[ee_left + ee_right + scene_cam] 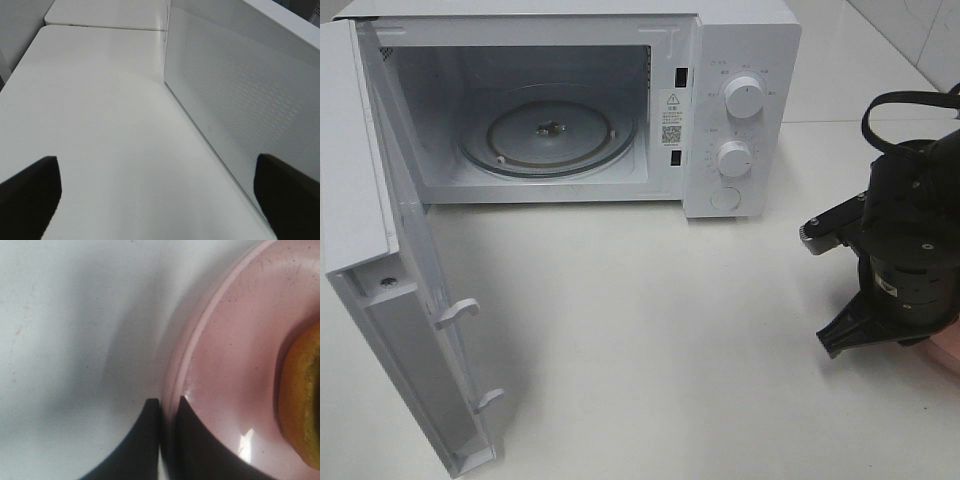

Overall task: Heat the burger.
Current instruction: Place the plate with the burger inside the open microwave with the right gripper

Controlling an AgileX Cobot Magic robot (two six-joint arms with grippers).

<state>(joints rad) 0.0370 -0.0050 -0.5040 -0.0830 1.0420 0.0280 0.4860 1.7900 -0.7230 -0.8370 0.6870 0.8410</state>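
Observation:
The burger (302, 400) shows only as a golden-brown bun edge in the right wrist view, sitting on a pink plate (235, 350). My right gripper (166, 412) is shut on the plate's rim, one finger outside it and one inside. In the exterior high view the right gripper (840, 338) is at the far right, low over the table, and a sliver of the pink plate (945, 352) shows under it; the burger is hidden there. My left gripper (160, 200) is open and empty, low over the table beside the microwave's open door.
A white microwave (740, 110) stands at the back, with its door (400, 300) swung open to the left and a glass turntable (548, 135) inside. The door's dotted panel (235, 100) is close to the left gripper. The table (650, 330) is white.

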